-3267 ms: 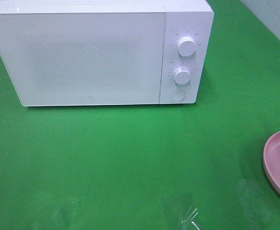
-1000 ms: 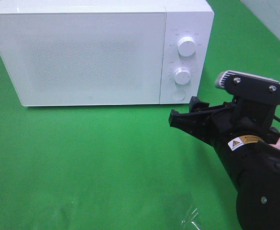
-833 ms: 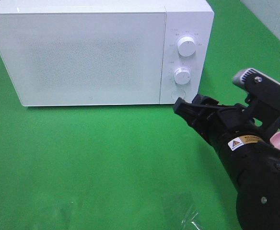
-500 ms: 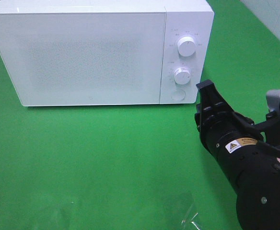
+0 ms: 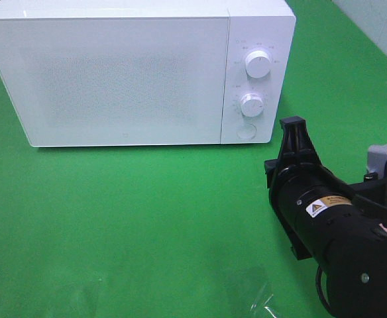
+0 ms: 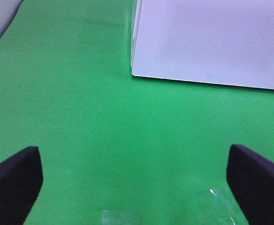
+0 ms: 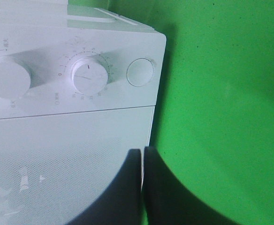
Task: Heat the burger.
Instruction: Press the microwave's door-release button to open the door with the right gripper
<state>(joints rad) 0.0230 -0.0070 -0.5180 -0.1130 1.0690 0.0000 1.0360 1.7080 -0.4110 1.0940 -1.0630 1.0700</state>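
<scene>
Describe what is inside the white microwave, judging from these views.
Nothing inside shows. The microwave has its door shut, and the white dotted door panel covers the cavity, so whether anything sits in it cannot be told.

The microwave casing looks smooth, faintly glossy white; its upper knob looks like smooth plastic. The green tabletop is matt; my right gripper is matt black.
</scene>
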